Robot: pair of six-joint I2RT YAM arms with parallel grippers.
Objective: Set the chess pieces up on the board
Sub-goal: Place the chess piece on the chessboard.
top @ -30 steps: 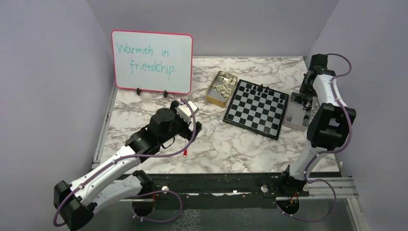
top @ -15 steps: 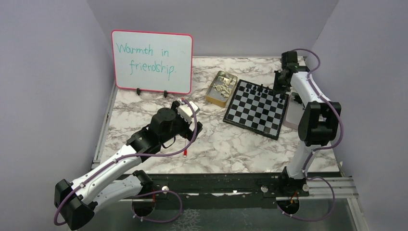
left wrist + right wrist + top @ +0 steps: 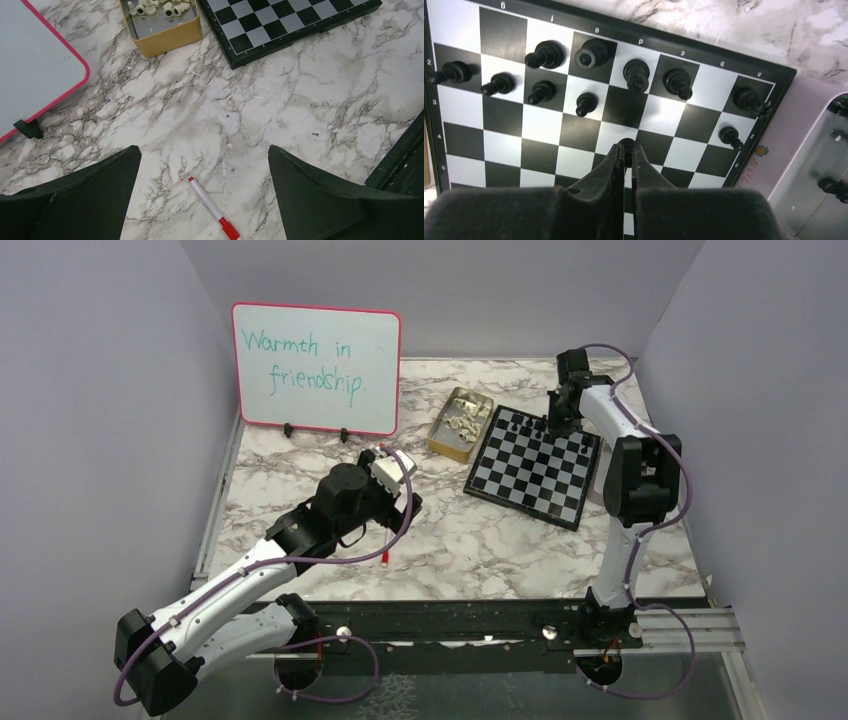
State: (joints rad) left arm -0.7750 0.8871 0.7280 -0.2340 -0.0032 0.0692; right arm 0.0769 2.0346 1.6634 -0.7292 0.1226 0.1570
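The board (image 3: 535, 465) lies right of centre, with several black chess pieces (image 3: 544, 54) standing in its two far rows. My right gripper (image 3: 626, 150) hangs over the board's (image 3: 544, 125) far right part, shut on a small black piece (image 3: 627, 143) whose round top shows between the fingertips. In the top view the right gripper (image 3: 552, 418) is at the board's far edge. Cream chess pieces (image 3: 160, 7) lie in a yellow tin (image 3: 167, 37) left of the board. My left gripper (image 3: 204, 150) is open and empty above bare marble, well short of the tin.
A pale lilac tray (image 3: 794, 130) beside the board's right edge holds more black pieces (image 3: 831, 185). A red-capped marker (image 3: 212, 207) lies between the left fingers on the table. The pink-framed whiteboard (image 3: 316, 368) stands at the back left.
The right arm has swung left from above the lilac tray to over the board's far edge, carrying the black piece. The left arm has stayed put.
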